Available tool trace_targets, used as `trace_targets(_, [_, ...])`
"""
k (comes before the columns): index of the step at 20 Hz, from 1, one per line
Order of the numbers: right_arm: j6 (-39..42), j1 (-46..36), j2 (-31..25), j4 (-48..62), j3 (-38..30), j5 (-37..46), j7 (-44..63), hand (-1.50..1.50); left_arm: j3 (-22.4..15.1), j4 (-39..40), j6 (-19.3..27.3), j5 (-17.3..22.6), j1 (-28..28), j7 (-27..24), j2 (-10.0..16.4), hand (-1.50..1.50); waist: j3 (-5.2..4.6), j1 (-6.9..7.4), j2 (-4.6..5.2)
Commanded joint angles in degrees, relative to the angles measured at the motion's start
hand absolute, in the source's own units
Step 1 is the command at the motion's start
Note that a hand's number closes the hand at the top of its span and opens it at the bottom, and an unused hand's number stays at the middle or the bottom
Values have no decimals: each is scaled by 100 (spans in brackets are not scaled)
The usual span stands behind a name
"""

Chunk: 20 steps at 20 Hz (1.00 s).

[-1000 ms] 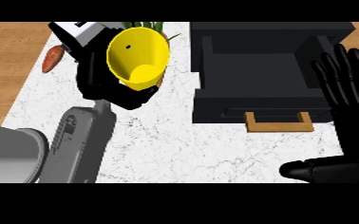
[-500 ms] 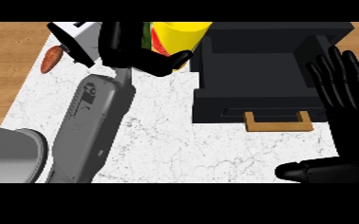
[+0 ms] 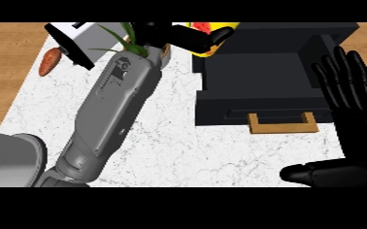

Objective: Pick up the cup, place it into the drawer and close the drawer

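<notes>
Nearest us, at the view's lower right, the robot's right hand [image 3: 337, 172] rests beside the drawer unit. It is spread wide, thumb lying across the bottom & fingers straight up along the right edge, holding nothing. At lower left a rounded grey shape [image 3: 18, 160] shows; we can't tell what it is.

From there the grey left forearm [image 3: 108, 106] runs diagonally up over the white marble counter top [image 3: 179, 155].

Mid view, right of centre: the black open drawer [image 3: 265, 77], w/ a tan wooden U-shaped handle [image 3: 282, 124] on its front, facing us. It is pulled out; its inside shows as a plain dark floor & walls, too dark for us to tell more.

Farther back, the black left hand [image 3: 163, 33] is curled round the yellow cup [image 3: 224, 38], fingers wrapping its side & hiding much of it. The cup shows over the far left corner of the drawer unit, overlapping its left wall. We can't tell how high it hangs, nor whether it touches the unit. A red patch [image 3: 204, 26] shows at the cup's top edge.

Just left of the hand, partly behind the forearm, sits a tan pot [image 3: 165, 56] w/ thin green leaves [image 3: 122, 36] in it. Far left: a white & black box-like object [image 3: 72, 39] at the counter's back corner. An orange-red carrot-shaped thing [image 3: 49, 61] lies nearby, by the counter's left edge, next to the wooden strip [image 3: 18, 68].
</notes>
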Motion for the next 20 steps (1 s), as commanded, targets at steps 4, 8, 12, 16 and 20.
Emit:
trace_targets(4, [-25, -157, -53, 5, -88, -82, 130, -150, -388, 936, 361, 503, -534, -285, -3, 150, -2, 0, -4])
trace_targets(8, [155, -5, -3, 422, -174, -92, -472, -150, -1024, 1528, 1129, 971, -1066, -372, -3, 150, 3, -117, 16])
trace_targets(12, [-60, -255, 54, 299, 1, 89, -153, -150, -983, 2298, 581, 1171, -959, -1017, -3, 150, 0, -82, 31])
trace_targets(16, [414, 3, -147, 308, -138, -309, -363, -150, -1408, 2858, 929, 1584, -1380, -1038, -3, 150, 7, -391, 91])
trace_targets(20, [86, -482, -177, 201, -201, -287, 126, -150, -1819, 3138, 933, 1797, -1461, -1110, -3, 150, 3, -412, 92])
